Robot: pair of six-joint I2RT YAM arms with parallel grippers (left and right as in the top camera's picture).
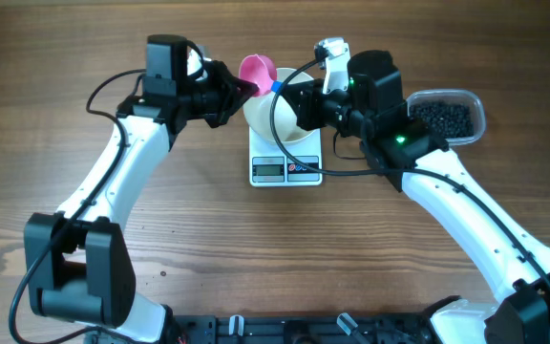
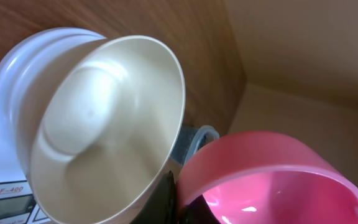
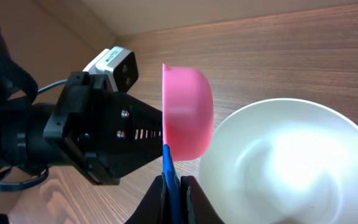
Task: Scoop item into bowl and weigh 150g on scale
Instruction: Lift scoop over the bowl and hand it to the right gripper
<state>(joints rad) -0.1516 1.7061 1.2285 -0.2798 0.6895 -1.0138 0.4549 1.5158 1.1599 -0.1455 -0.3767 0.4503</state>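
A: Progress?
B: Nothing weighed. Bowl (image 1: 289, 124) on scale (image 1: 285, 169), upper centre, empty. Beads (image 1: 444, 118) sit in tub (image 1: 477, 107), upper right.
A: Grippers?
B: Right gripper (image 3: 174, 186) clamped on pink scoop (image 1: 256, 69) by its blue handle (image 3: 169, 167); scoop looks empty. Left gripper (image 1: 240, 93) closed beside bowl rim; can't tell if it pinches anything. Scooping and weighing remain.

Soft, even light is falling from above on the wooden table (image 1: 208, 258), and only faint shadows are showing; the overhead view is looking sharp. At the left wrist the bowl (image 2: 104, 143) and pink scoop (image 2: 266, 162) are blurring (too close to the lens). At the right wrist the bowl's inside is glaring white, perhaps overexposed.
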